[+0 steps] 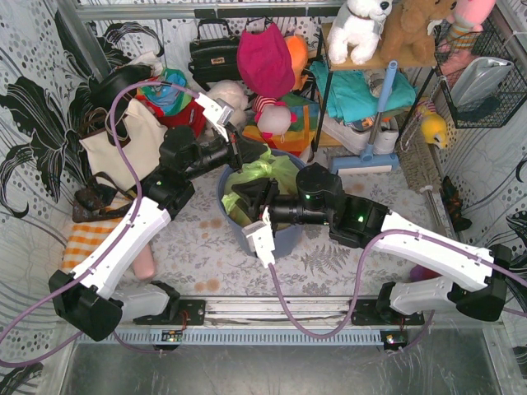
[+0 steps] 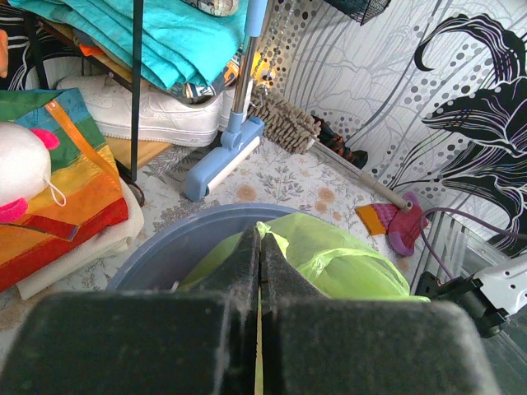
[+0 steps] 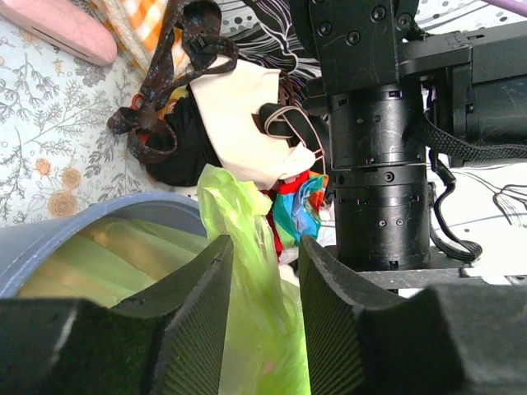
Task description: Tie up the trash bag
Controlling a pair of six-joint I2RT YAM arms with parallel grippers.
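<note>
The trash bag (image 1: 272, 171) is thin light-green plastic and sits in a round blue-grey bin (image 1: 284, 239) mid-table. My left gripper (image 1: 247, 155) reaches in from the left over the bin's far rim. In the left wrist view its jaws (image 2: 259, 239) are pressed together, with a sliver of green film pinched between them and the bag (image 2: 346, 255) bulging just beyond. My right gripper (image 1: 244, 199) comes in from the right. Its jaws (image 3: 265, 247) stand apart around an upright strand of the bag (image 3: 239, 206), which leans on the left finger (image 3: 193, 304) and is clear of the other.
A cream tote bag (image 1: 123, 144) with dark straps lies left of the bin. Behind the bin are plush toys, a rainbow cloth bag (image 2: 66, 189), a blue mop (image 2: 222, 156) and a shelf leg (image 2: 136, 90). The left arm's black wrist (image 3: 379, 164) is close beside my right fingers.
</note>
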